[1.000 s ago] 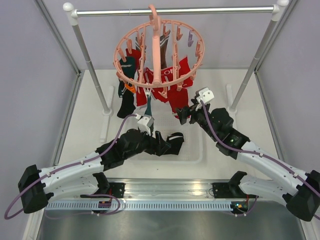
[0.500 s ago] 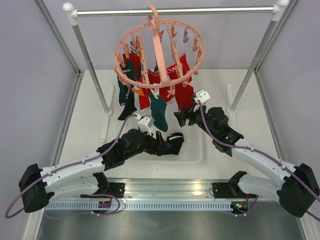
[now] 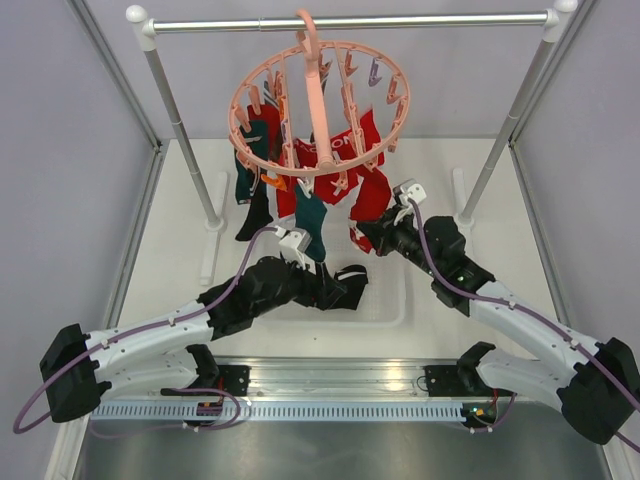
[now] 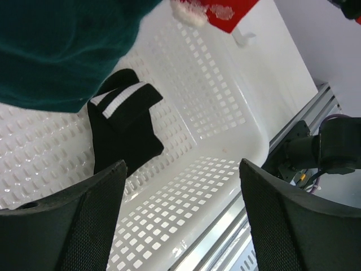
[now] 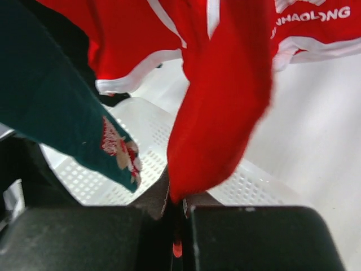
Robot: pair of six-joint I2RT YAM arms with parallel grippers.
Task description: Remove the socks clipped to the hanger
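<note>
Two claws work below one round salmon-pink plastic hanger (image 3: 318, 110), a ring with cross spokes and many small dangling clips. It hooks onto one grey metal rail (image 3: 400, 20) at 12 o'clock above the white table (image 3: 170, 260). Soft fabric socks (image 3: 340, 150) hang clipped from it in an overlapping bunch: at least two red with white marks, two dark teal, and one black at the ring's 8 o'clock side. The overlap hides an exact count. At 5 o'clock from the ring's centre, the right claw (image 5: 176, 206) is pinched fully closed on the toe end of one red sock (image 5: 225, 113) that hangs from the ring. Beside it dangles a teal sock (image 5: 51, 113) bearing a small red-and-white patch. At 6 o'clock the left claw (image 4: 181, 186) stands wide apart with nothing between its fingers. It hovers over one white perforated plastic basket (image 4: 214, 113), in which one black sock (image 4: 121, 132) with white stripes lies crumpled.
</note>
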